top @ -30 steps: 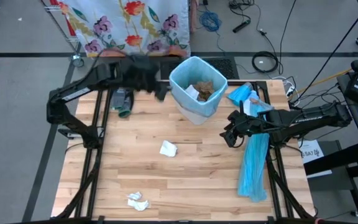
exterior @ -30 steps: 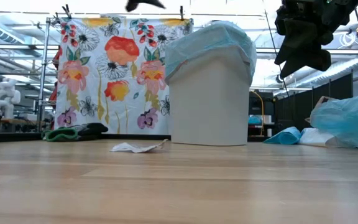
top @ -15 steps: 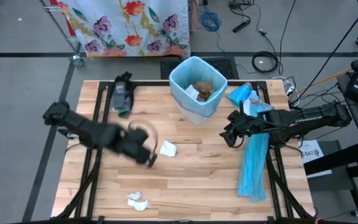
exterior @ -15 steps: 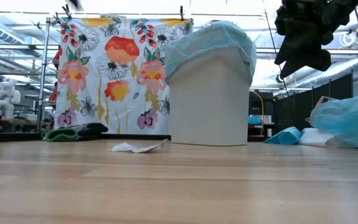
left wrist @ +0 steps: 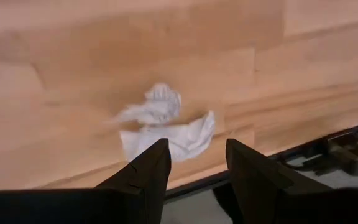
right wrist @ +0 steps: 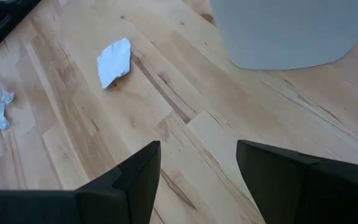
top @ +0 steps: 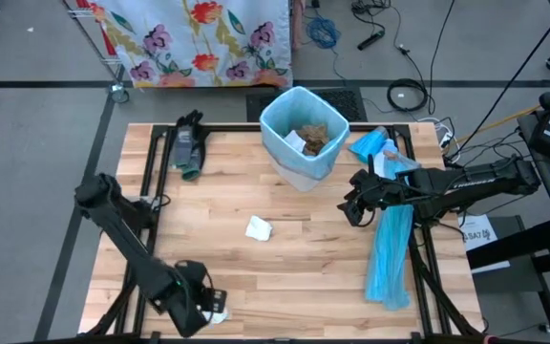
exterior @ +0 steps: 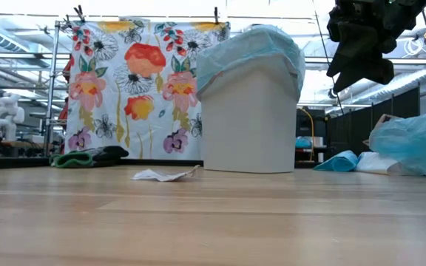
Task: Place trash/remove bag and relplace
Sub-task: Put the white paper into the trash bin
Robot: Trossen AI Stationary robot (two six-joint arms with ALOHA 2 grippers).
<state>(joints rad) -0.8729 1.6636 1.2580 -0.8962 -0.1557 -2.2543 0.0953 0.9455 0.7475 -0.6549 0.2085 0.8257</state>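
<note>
The left gripper (left wrist: 194, 163), fingers apart, is lining up over the crumpled white tissue wad (left wrist: 165, 123) at the tabletop's near edge; it should be straddling the wad squarely before closing

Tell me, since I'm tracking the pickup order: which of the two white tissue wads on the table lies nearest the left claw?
The crumpled wad at the table's near edge, just ahead of the open left claw; the other wad lies mid-table.
</note>
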